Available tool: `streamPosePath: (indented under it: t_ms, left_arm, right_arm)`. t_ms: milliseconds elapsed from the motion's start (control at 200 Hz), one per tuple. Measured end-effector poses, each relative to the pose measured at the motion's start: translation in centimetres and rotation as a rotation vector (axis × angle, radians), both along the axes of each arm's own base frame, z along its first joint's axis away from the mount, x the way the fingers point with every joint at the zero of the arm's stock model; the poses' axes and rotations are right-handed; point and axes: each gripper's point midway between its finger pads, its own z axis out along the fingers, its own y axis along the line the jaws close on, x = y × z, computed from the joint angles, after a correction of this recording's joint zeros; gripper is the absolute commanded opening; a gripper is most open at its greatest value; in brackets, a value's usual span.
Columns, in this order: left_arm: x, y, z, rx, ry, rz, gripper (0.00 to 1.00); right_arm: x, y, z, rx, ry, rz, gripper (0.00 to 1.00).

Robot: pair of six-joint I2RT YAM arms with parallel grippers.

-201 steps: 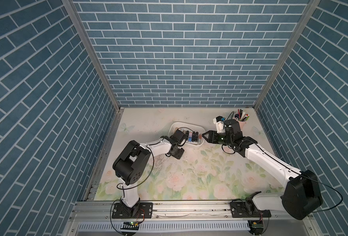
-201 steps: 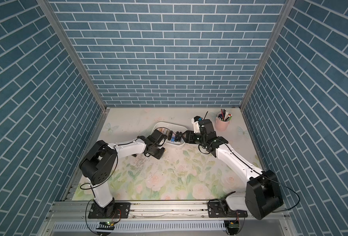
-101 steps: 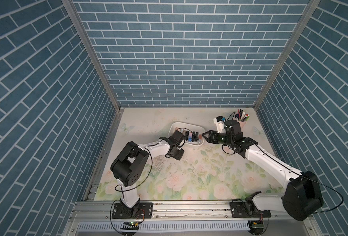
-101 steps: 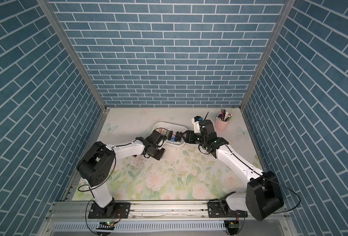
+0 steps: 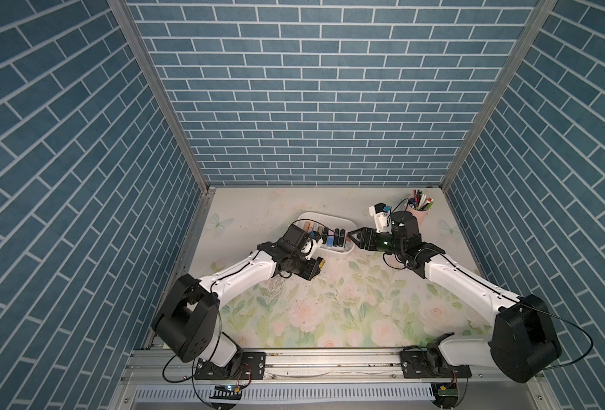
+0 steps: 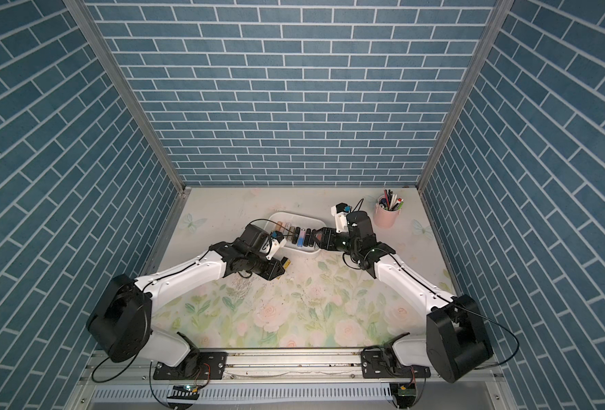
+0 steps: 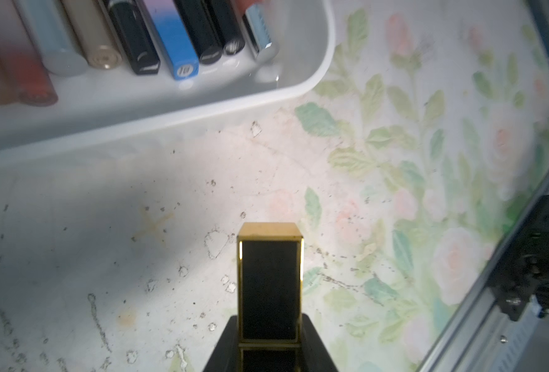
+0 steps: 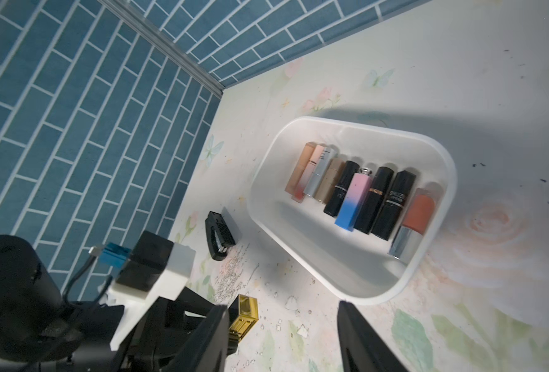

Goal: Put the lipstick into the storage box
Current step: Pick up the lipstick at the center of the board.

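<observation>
Left gripper (image 5: 314,267) clamps a black-and-gold lipstick (image 7: 270,283) just outside the white storage box (image 8: 444,154), while right gripper (image 5: 352,240) hovers at the box's end, jaws apart.

Top views look steeply down — wrist cameras, close, share the storage box (image 7: 121,96) (image 8: 315,244).
</observation>
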Motion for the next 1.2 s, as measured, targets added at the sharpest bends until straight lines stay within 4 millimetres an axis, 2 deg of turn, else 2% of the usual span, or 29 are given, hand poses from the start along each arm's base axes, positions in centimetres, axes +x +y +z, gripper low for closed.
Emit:
streamPosePath:
  t_ms: [240,510,680,955,1195]
  left_arm:
    - [1.0,-0.7,5.0,-0.233,-0.009,0.009,0.13]
    - [0.3,-2.2,10.8,-0.462,-0.026,-0.064,0.13]
    - [-0.2,-2.7,14.1,-0.565,-0.053,-0.111,0.13]
    - [-1.2,-3.0,17.6,-0.67,-0.075,-0.164,0.13]
    - [-1.4,-3.1,18.9,-0.701,-0.088,-0.183,0.13]
  right_arm:
    - [-1.1,1.9,2.8,0.144,-0.071,0.127,0.59]
    - [-2.8,3.7,7.9,0.328,-0.184,0.285,0.59]
    - [-3.7,4.4,9.3,0.402,-0.207,0.362,0.59]
    - [-6.3,5.8,11.4,0.482,-0.245,0.5,0.59]
    - [-8.0,6.5,12.5,0.525,-0.274,0.576,0.55]
